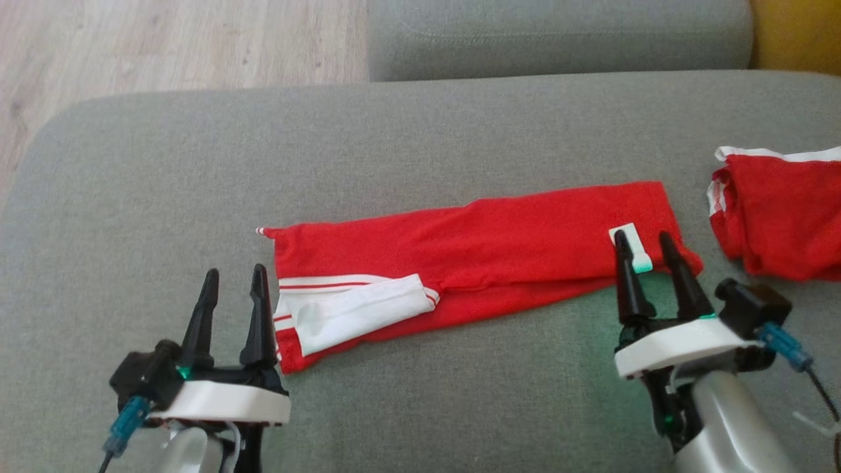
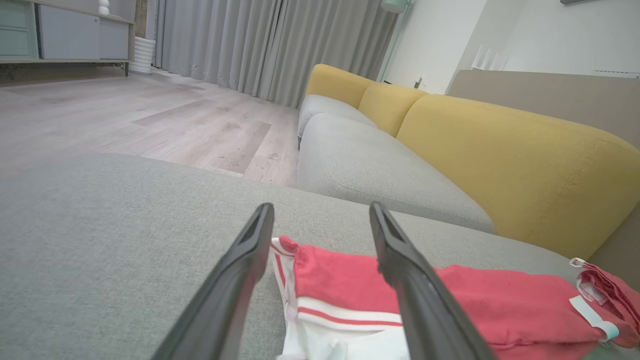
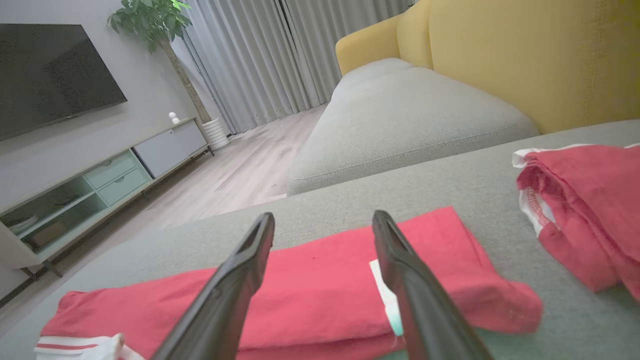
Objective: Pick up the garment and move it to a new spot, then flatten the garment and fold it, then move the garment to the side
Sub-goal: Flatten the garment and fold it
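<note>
A small white label [image 1: 631,246] with a green end sits on the garment [image 1: 499,249] near its right end; no writing on it can be read. The garment is red with white, red-striped trim at its left end, folded into a long band (a little rumpled) across the middle of the grey cushion [image 1: 394,131]. A second red garment [image 1: 782,210] lies bunched at the cushion's right edge. The left tool [image 1: 235,272] is spread beside the striped end; the right tool [image 1: 642,236] is spread over the label, pinching nothing. Beyond are a pale wood floor [image 1: 164,46], yellow backrests [image 2: 500,150] and grey curtains [image 2: 250,45].
</note>
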Motion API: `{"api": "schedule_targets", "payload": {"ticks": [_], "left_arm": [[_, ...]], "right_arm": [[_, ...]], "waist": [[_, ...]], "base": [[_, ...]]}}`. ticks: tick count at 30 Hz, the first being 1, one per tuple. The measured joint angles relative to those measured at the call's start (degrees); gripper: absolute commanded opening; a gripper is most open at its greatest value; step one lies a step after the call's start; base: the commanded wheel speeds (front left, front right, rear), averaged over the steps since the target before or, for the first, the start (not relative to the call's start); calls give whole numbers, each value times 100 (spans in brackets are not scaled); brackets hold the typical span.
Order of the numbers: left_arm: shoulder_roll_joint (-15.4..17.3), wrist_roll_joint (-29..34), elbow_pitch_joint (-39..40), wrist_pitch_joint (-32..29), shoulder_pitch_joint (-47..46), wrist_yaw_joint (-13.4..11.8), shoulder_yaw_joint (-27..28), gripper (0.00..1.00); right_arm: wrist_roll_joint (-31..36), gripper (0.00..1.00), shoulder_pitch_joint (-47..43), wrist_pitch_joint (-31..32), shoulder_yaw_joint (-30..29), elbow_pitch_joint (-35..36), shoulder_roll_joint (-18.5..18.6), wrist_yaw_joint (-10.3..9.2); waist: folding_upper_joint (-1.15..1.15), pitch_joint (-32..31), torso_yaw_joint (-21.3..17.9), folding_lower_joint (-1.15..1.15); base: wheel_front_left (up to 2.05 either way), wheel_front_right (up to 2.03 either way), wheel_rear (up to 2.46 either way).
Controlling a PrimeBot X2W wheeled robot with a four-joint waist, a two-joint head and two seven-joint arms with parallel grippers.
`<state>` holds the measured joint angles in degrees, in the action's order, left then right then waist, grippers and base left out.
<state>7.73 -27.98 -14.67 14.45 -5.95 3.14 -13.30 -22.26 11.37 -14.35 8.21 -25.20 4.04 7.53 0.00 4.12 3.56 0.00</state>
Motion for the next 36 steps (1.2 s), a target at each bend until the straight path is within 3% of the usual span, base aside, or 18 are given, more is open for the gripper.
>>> {"api": "schedule_targets", "payload": {"ticks": [6,15,18,23,24,25,26,36], "left_arm": [[-190,265,-104,1,-204,201,160,100],[-311,393,-288,0,-470,350,209,100],[-349,433,-352,0,-555,397,222,100],[-382,436,-381,1,-720,401,226,100],[-387,436,-389,1,-732,401,229,100],[-391,436,-399,1,-738,401,230,100],[-394,436,-408,1,-744,401,232,100],[-392,444,-435,0,-752,403,269,100]], "right_arm": [[452,100,565,246,-731,-374,-2,0],[1269,100,1247,497,-2173,-1772,-66,0],[1388,100,1464,595,-2418,-2280,-66,0],[1249,100,1760,632,-2330,-2805,-60,0],[1191,91,1818,632,-2280,-2881,-54,0],[1143,8,1878,631,-2226,-2950,-53,0],[1112,0,1923,622,-2161,-3008,-52,0],[1122,0,1953,238,-2040,-3141,-59,0]], "waist": [[0,261,74,1],[0,623,253,1],[0,732,300,1],[0,798,306,1],[0,804,300,0],[0,806,291,1],[0,805,279,1],[0,665,81,0]], "base": [[0,0,0],[0,0,0],[0,0,0],[0,0,0],[0,0,0],[0,0,0],[0,0,0],[0,0,0]]}}
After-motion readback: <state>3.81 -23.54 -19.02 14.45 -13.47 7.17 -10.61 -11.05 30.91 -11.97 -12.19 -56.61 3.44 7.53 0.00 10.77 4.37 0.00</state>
